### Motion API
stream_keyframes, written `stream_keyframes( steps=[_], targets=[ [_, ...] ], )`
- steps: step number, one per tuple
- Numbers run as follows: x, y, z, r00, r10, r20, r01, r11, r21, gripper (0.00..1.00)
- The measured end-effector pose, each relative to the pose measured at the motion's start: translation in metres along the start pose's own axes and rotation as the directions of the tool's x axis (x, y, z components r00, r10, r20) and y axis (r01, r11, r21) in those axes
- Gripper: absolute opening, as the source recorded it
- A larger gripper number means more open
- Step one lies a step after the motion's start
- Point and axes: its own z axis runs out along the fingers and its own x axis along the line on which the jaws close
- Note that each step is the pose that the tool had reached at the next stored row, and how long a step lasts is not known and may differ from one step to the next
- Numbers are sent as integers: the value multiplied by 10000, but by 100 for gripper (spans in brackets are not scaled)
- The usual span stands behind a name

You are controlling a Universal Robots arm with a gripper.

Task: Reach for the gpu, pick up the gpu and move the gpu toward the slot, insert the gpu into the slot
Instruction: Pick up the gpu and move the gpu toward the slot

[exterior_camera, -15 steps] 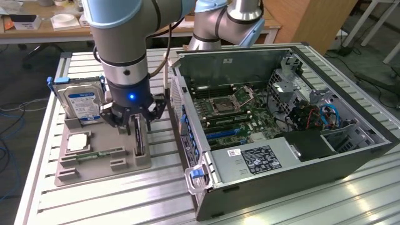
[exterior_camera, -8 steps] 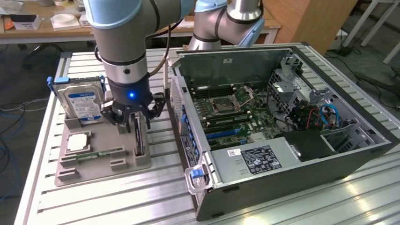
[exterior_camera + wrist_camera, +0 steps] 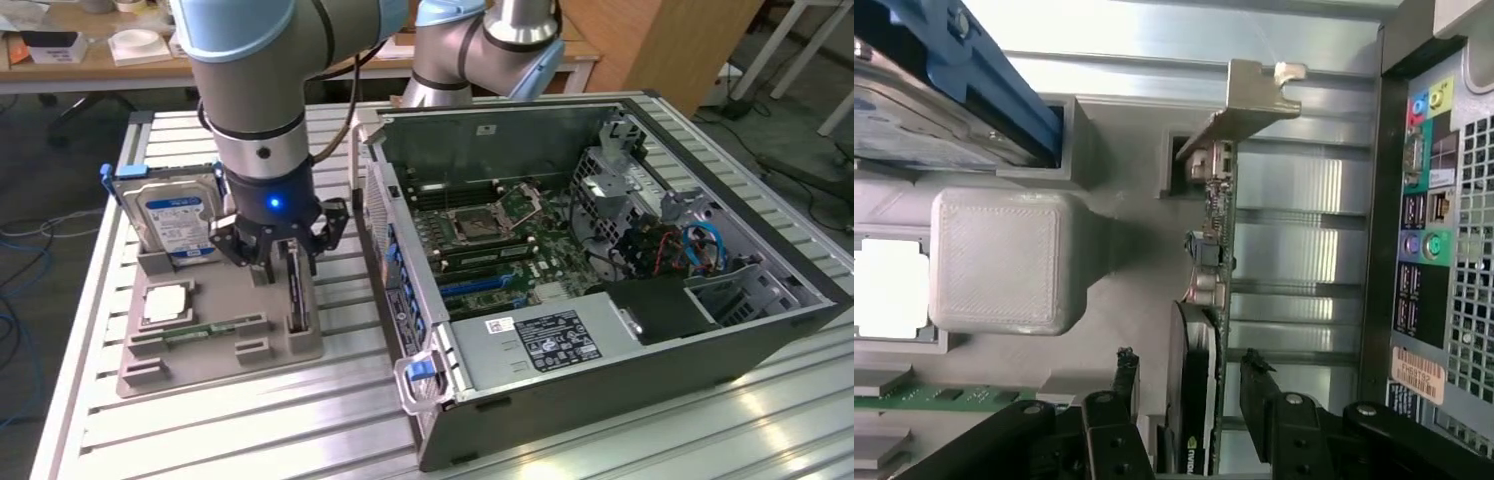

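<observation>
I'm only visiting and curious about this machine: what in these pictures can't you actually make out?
1. The gpu: in the exterior view the open gripper hides its upper part. In the wrist view it is seen edge-on, with one end cut off by the picture's edge.
2. The slot meant for it, on the motherboard: in the exterior view, too small to tell which one.
3. The hard drive label text: in the exterior view, too small to read.
</observation>
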Motion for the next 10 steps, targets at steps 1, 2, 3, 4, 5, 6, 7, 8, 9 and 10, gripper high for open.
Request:
stream_keyframes(
  steps=[1, 2, 3, 4, 5, 6, 7, 8, 9, 10],
  targets=[
    [0, -1, 1, 9999, 121, 5, -121, 9999, 3, 53],
    [0, -1, 3, 9997, 243, 12, -243, 9997, 5, 53],
    [1, 0, 4, 9993, 367, 18, -367, 9993, 7, 53],
    [0, 0, 5, 9989, 461, 22, -461, 9989, 9, 53],
    [0, 0, 6, 9988, 494, 24, -494, 9988, 10, 53],
    [0, 0, 6, 9988, 495, 24, -495, 9988, 10, 53],
    [0, 0, 6, 9988, 495, 24, -495, 9988, 11, 53],
    [0, 0, 6, 9988, 496, 24, -496, 9988, 10, 53],
    [0, 0, 6, 9988, 496, 24, -496, 9988, 10, 53],
    [0, 0, 6, 9988, 495, 24, -495, 9988, 10, 53]
  ],
)
